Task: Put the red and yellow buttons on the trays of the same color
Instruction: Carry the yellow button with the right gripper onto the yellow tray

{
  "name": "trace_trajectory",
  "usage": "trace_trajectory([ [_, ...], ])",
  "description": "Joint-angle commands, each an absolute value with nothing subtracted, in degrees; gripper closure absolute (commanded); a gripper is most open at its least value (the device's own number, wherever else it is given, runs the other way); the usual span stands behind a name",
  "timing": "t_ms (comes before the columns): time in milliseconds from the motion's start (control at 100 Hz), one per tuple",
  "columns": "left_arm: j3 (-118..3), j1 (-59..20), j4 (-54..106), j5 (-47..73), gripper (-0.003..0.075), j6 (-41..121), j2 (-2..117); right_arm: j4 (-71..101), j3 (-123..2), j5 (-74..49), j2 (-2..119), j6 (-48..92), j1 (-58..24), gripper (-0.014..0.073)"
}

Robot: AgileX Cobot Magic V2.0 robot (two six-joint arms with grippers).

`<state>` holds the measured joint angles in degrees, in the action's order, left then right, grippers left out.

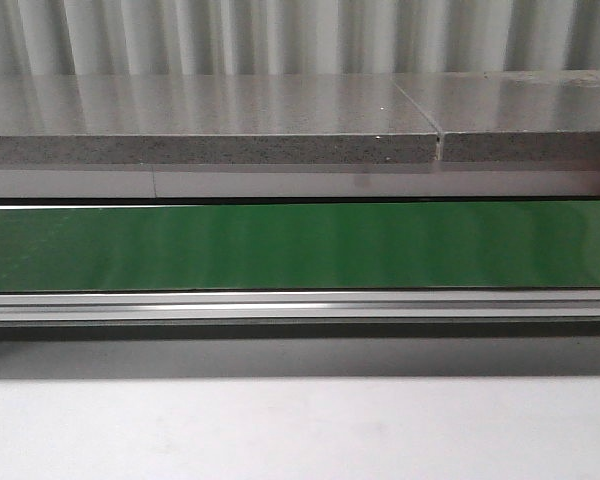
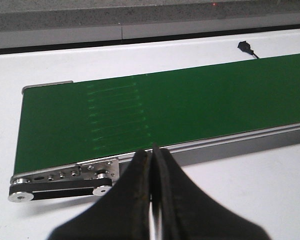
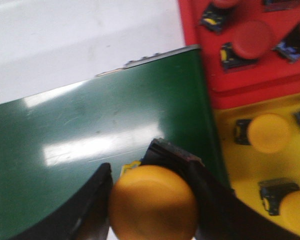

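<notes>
My right gripper [image 3: 152,200] is clamped on a yellow button [image 3: 153,204] above the green belt [image 3: 90,150], left gripper [image 2: 151,200] pinched together idle; I'd carry it clear over the yellow tray [image 3: 240,170] rim, avoiding seated buttons, before releasing.

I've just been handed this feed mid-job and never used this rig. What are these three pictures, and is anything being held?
It is a robot with two arms. The front view looks forward across a green conveyor belt, bare in that view; no arm shows there. The other two come from cameras on each wrist. The left gripper is shut with nothing in it, near the belt's end. The right gripper holds a yellow button over the belt, beside a red tray and a yellow tray, each already holding buttons of its colour.
</notes>
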<state>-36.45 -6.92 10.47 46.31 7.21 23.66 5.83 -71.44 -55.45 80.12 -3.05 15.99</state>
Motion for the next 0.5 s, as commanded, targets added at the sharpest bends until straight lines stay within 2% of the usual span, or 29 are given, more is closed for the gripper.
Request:
trace_trajectory([
  [0, -37.98, -7.44, 11.74, 42.62, 0.0741, 7.18, 24.05, 5.24, -73.03, -53.79, 77.93, -3.15, 20.89, 0.0359],
  [260, -37.98, -7.44, 11.74, 42.62, 0.0741, 7.18, 24.05, 5.01, -71.25, -52.56, 78.12, -3.15, 34.39, 0.0359],
  [490, -37.98, -7.44, 11.74, 42.62, 0.0741, 7.18, 24.05, 5.07, -66.27, -47.64, 79.75, -3.15, 41.65, 0.0359],
])
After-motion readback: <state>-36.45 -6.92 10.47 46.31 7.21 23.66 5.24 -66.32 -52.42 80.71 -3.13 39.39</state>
